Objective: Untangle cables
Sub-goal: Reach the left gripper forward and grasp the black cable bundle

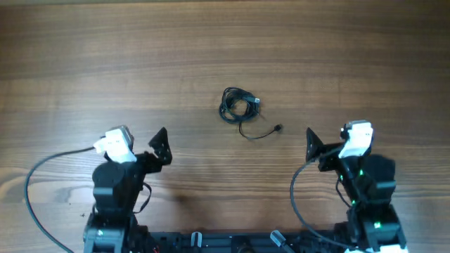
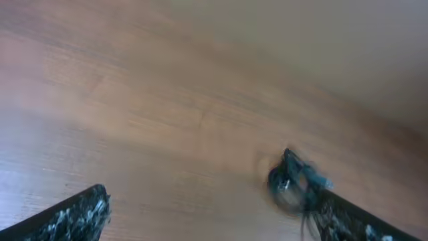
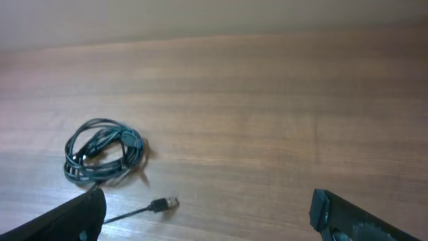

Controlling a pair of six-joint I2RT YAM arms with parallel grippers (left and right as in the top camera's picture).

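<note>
Wood-grain desk (image 1: 211, 42), two arms at the near edge, one either side.

Cables (image 1: 238, 105): one small black bundle, wound into a rough coil, lying on the desk about midway between the two arms and a little farther out than both. One strand trails out of the coil toward the near edge and curves to the right, ending in a small plug (image 1: 279, 128) that lies flat on the wood, apart from the coil. From the right wrist view the coil (image 3: 103, 150) shows several overlapping loops with a silvery tip among them, and the loose plug (image 3: 167, 203) sits just in front of it. The left wrist view is blurred; the bundle (image 2: 294, 184) shows there only as a dark knot close to the tip of the right-hand finger.

Left pincer (image 1: 162, 146): released, jaws spread wide, nothing between them, well short of the coil, pointing up and to the right.

Right pincer (image 1: 313, 144): also released, jaws wide apart, grasping nothing, clear of both coil and plug.

Thicker black lead (image 1: 42, 176) loops from the left arm across the desk.
</note>
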